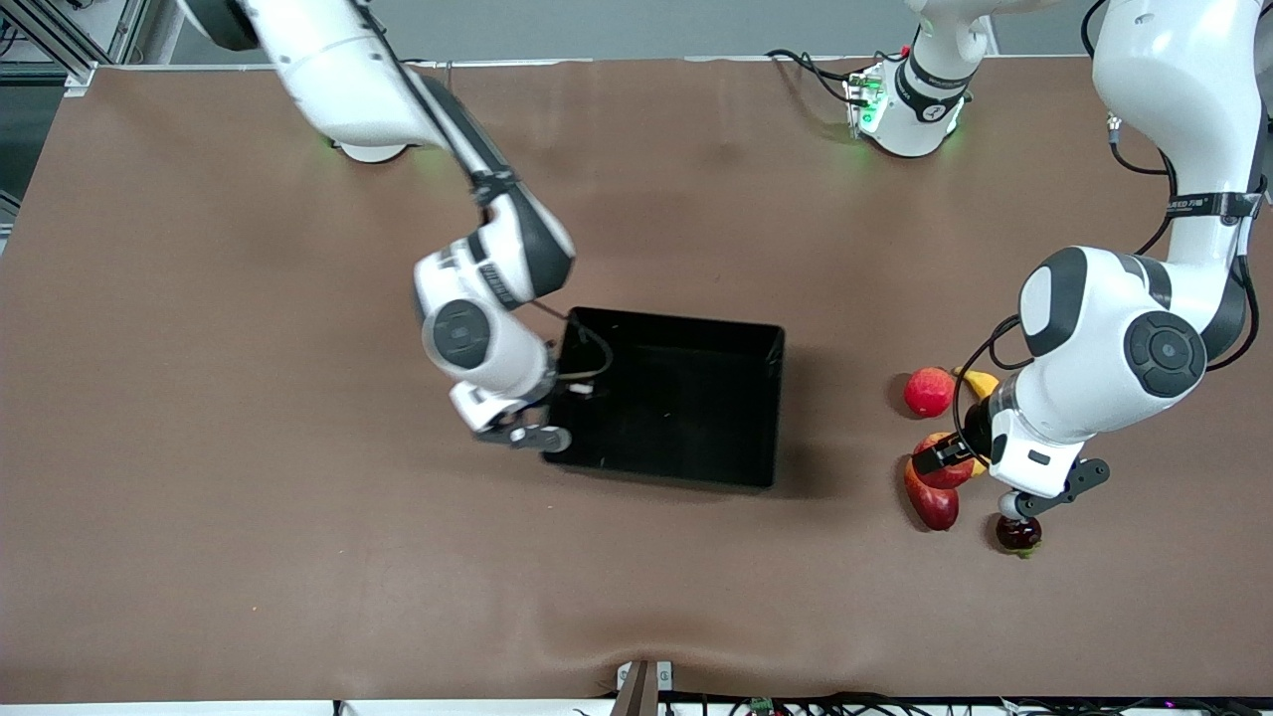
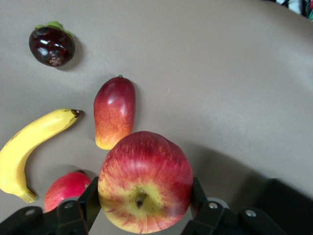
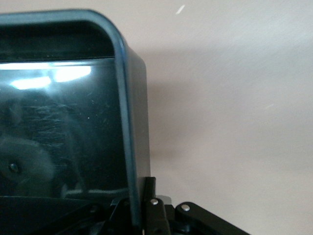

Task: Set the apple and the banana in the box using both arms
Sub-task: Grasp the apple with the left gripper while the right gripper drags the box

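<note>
The apple (image 2: pixel 144 176), red with a yellow stem end, sits between the fingers of my left gripper (image 2: pixel 144 196), which is shut on its two sides. In the front view the apple (image 1: pixel 947 465) shows only partly under the left gripper (image 1: pixel 950 459), amid the fruit at the left arm's end of the table. The yellow banana (image 2: pixel 29 147) lies on the cloth beside it, and the left arm mostly hides the banana (image 1: pixel 983 382) in the front view. The black box (image 1: pixel 686 323) stands mid-table. My right gripper (image 1: pixel 557 403) is shut on the box wall (image 3: pixel 124 122) at the right arm's end, as the right gripper (image 3: pixel 142 196) shows.
A round pinkish-red fruit (image 1: pixel 929 391) lies beside the banana. A red-yellow mango-shaped fruit (image 1: pixel 932 502) and a dark mangosteen (image 1: pixel 1018 534) lie nearer to the front camera than the apple. Brown cloth covers the table.
</note>
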Robot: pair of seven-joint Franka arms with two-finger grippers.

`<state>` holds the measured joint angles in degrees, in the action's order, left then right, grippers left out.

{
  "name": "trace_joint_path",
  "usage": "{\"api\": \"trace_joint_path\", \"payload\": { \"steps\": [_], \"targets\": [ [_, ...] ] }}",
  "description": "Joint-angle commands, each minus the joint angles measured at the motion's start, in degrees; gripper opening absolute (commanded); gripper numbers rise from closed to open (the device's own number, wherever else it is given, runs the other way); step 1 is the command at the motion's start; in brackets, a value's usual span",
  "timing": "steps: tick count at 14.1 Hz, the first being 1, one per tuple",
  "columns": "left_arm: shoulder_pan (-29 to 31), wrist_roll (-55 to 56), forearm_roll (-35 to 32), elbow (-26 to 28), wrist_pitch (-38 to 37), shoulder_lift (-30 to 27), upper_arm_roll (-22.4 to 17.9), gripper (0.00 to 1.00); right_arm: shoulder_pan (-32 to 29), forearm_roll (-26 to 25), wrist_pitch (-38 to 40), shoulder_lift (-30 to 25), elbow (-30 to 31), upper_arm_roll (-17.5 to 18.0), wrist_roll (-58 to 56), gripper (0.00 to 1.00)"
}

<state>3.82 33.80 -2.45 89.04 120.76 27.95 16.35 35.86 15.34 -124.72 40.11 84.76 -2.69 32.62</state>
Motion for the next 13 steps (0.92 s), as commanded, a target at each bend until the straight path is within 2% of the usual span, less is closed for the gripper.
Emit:
{"api": "trace_joint_path", "payload": {
  "steps": [1, 5, 6, 7, 8, 11, 13],
  "targets": [
    [0.4, 1.9, 0.8, 0.4, -3.6, -3.7, 0.6, 0.00, 2.1, 0.3, -2.2, 1.9, -0.5, -0.6, 0.9, 0.00],
    [0.2, 13.5, 0.7, 0.6, -4.0, -3.7, 4.9, 0.00, 4.0, 0.3, -4.7, 3.8, -0.6, -0.6, 4.3, 0.00],
    [0.0, 15.7, 0.7, 0.8, -4.0, -3.4, 5.7, 0.00, 4.2, 0.3, -5.0, 4.2, -0.6, -0.6, 4.6, 0.18],
    [-0.7, 17.8, 0.8, 0.9, -4.0, -3.2, 6.1, 0.00, 4.2, 0.2, -5.0, 4.4, -0.5, -0.6, 4.6, 0.67],
    [-1.8, 20.5, 0.8, 1.1, -4.0, -3.1, 6.1, 0.00, 4.1, 0.2, -5.0, 4.4, -0.5, -0.7, 4.6, 1.00],
    [-5.1, 26.9, 0.8, 2.4, -3.3, -0.9, 6.1, 0.00, 3.7, 0.2, -4.6, 3.7, -0.6, -0.9, 4.6, 1.00],
    [-7.2, 29.0, 0.8, 4.6, -0.2, 0.0, 6.1, 0.00, 3.3, 0.2, -4.5, 3.1, -0.8, -0.9, 4.4, 1.00]
  ]
}}
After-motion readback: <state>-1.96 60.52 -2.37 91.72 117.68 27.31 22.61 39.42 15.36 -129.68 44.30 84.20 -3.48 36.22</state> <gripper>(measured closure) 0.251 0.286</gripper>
